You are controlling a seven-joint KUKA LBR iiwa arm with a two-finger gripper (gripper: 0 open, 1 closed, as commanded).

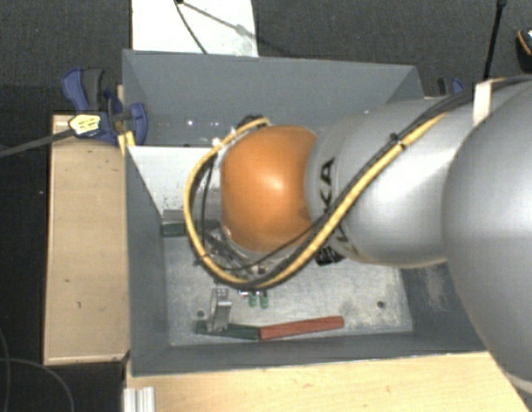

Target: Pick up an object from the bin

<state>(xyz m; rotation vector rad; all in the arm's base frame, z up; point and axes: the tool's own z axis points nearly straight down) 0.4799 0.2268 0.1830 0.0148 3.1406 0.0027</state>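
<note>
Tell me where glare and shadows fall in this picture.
In the camera view, a soft highlight sits on the orange wrist cover; the silver arm gleams along its upper side; the arm shades the bin floor beneath it; the red stick near the front wall lies evenly lit.

Long slim red stick (302,326), flat on the bin (369,294) floor along its near wall, dark-green end leftward.
</note>
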